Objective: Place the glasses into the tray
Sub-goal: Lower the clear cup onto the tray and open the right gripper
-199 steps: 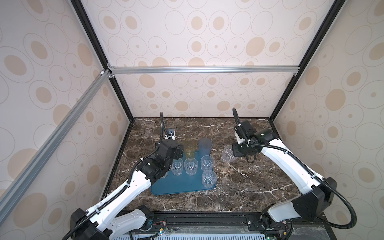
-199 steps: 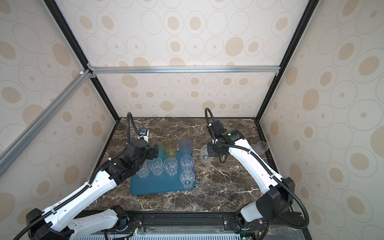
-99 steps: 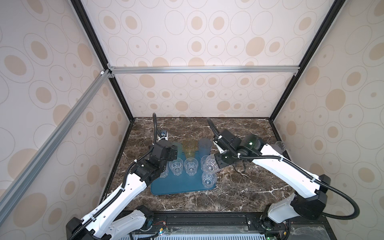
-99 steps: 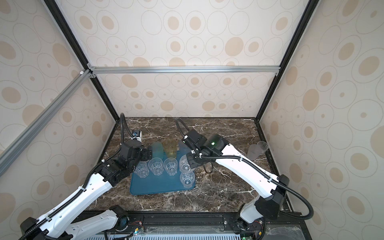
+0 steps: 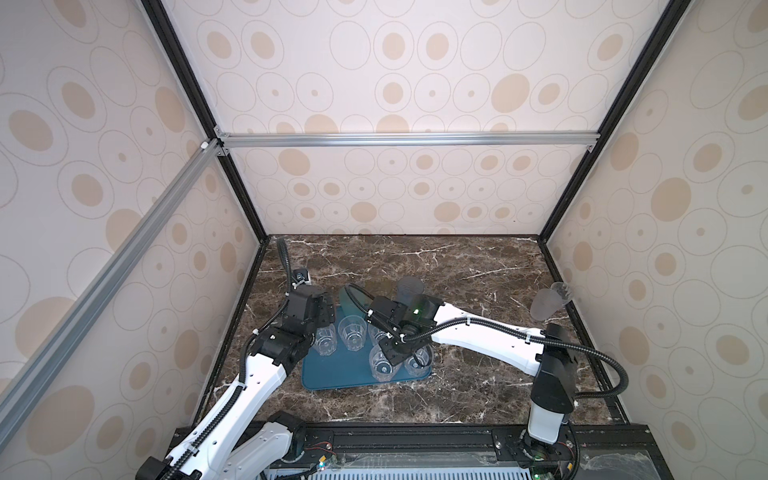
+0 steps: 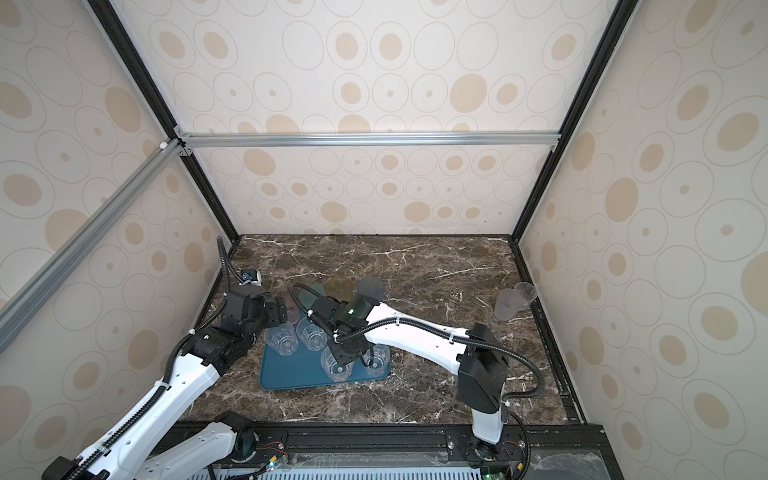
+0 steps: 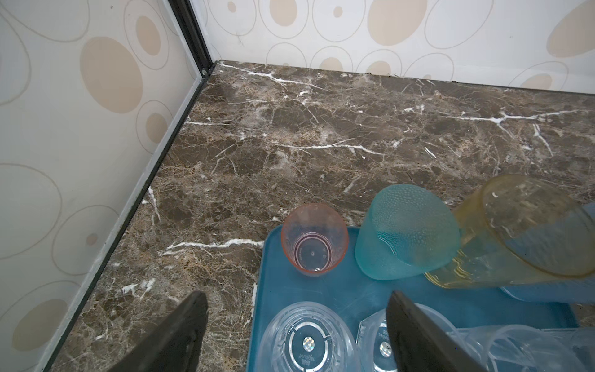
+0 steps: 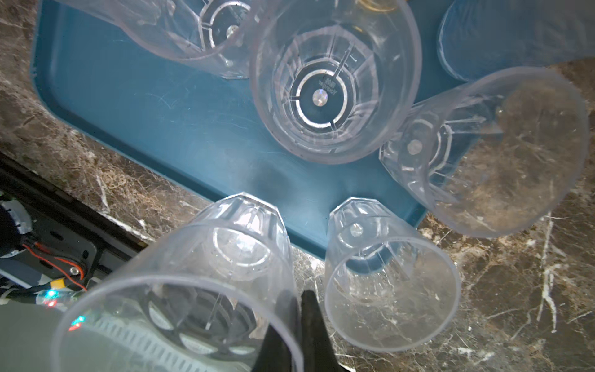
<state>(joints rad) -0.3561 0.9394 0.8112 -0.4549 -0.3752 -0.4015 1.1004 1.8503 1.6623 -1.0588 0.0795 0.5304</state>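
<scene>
Glasses (image 5: pixel 351 332) are standing on the tray (image 5: pixel 332 376) on the counter (image 5: pixel 457 270); right jaws are pinching the rim of a tilted clear tumbler (image 8: pixel 193 273) over the tray's near edge; left jaws are hovering open, empty, straddling its left edge

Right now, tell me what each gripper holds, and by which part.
Right gripper pinches a clear faceted tumbler by its rim; left gripper is open and holds nothing.

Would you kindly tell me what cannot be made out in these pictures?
Pink glass: mostly hidden behind the left gripper in both top views.
Glasses by the wall: number too small to tell in both top views.
Grey-blue glass: cut off by the right wrist view's edge.
</scene>
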